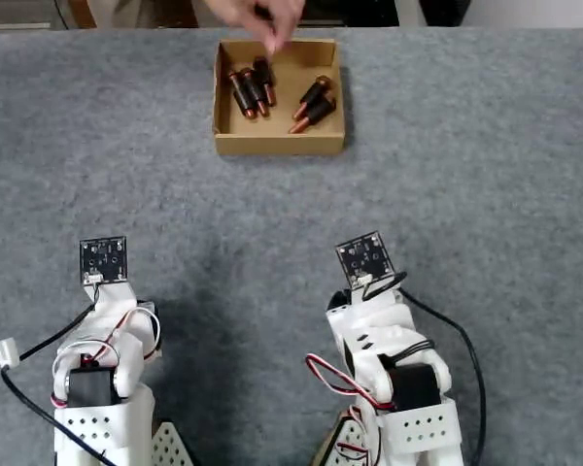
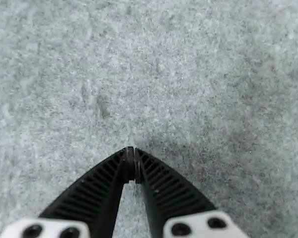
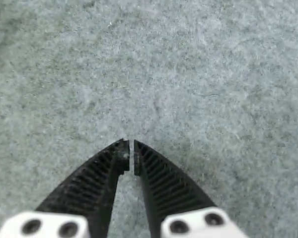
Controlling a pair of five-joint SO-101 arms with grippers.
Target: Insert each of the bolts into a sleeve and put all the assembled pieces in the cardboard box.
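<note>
The left gripper (image 2: 131, 162) at 7 o'clock and the right gripper (image 3: 129, 154) at 5 o'clock are both closed on nothing above the counter (image 1: 486, 194). The cardboard box (image 1: 277, 146) sits at 12 o'clock with sleeved bolts (image 1: 253, 89) inside, a hand (image 1: 262, 17) over its far edge.

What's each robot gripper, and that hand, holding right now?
Left gripper: closed, empty.
Right gripper: closed, empty.
Hand: over the cardboard box; grip cannot be told.

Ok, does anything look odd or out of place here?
Yes: a person's hand reaches into the cardboard box, over the assembled pieces, while the left gripper and right gripper sit shut above bare mat, well away from it.
</note>
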